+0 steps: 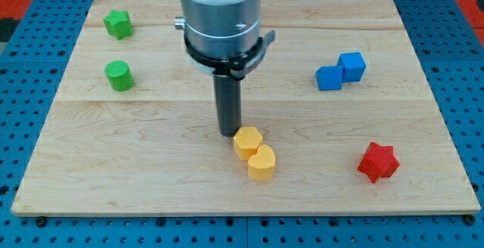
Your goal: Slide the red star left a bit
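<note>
The red star lies on the wooden board at the view's lower right. My tip rests on the board near the middle, far to the left of the red star. It stands just left of and touching or nearly touching a yellow hexagonal block. A yellow heart-shaped block sits right below that one, touching it.
A green star and a green cylinder lie at the view's upper left. Two blue blocks touch each other at the upper right, above the red star. The board's right edge is close to the red star.
</note>
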